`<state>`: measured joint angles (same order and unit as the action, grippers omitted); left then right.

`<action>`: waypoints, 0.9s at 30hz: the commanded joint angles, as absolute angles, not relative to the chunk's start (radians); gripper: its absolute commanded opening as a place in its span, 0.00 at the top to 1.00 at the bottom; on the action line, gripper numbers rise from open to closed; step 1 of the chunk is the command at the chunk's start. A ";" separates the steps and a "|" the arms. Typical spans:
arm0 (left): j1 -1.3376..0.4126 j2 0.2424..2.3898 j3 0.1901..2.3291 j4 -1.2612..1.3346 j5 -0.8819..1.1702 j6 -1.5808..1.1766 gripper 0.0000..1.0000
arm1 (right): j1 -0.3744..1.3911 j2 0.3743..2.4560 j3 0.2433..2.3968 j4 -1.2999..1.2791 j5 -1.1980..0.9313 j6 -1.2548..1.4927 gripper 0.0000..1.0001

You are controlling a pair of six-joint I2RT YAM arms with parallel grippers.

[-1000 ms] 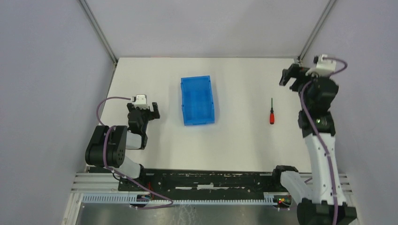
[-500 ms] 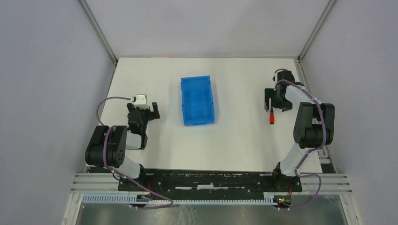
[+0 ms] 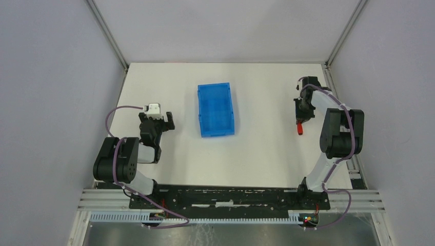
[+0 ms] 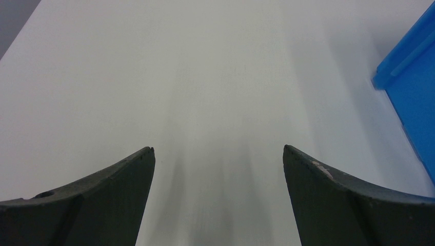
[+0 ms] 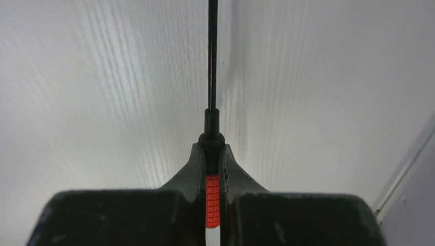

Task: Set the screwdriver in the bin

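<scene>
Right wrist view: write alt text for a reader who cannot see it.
The right gripper is shut on the screwdriver, clamped on its black collar just ahead of the red ribbed handle. The thin black shaft points straight up the picture, above the white table.

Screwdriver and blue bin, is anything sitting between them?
No. In the top view, only bare white table lies between the screwdriver, held by the right gripper, and the bin.
</scene>
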<state>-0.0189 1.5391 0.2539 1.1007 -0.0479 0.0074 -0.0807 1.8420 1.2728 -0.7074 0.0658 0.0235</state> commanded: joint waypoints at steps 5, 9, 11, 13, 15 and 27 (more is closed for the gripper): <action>-0.020 1.528 0.258 1.141 -0.052 -0.025 0.00 | -0.081 1.793 1.752 -1.108 0.086 -0.001 1.00; -0.020 1.528 0.258 1.140 -0.051 -0.025 0.00 | -0.066 1.772 1.775 -1.108 0.077 0.056 1.00; -0.020 1.528 0.258 1.140 -0.052 -0.025 0.00 | -0.021 1.768 1.785 -1.083 0.074 0.098 1.00; -0.020 1.528 0.258 1.140 -0.051 -0.025 0.00 | 0.102 1.764 1.805 -1.031 0.054 0.145 1.00; -0.020 1.528 0.258 1.140 -0.052 -0.025 0.00 | 0.237 1.797 1.881 -0.993 0.038 0.198 1.00; -0.020 1.528 0.258 1.140 -0.051 -0.025 0.00 | 0.667 2.051 2.084 -0.777 0.060 0.318 1.00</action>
<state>-0.0189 1.5391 0.2539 1.1007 -0.0479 0.0074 0.6788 2.0254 2.1101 -0.8581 0.0002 0.2604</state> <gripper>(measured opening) 0.997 0.047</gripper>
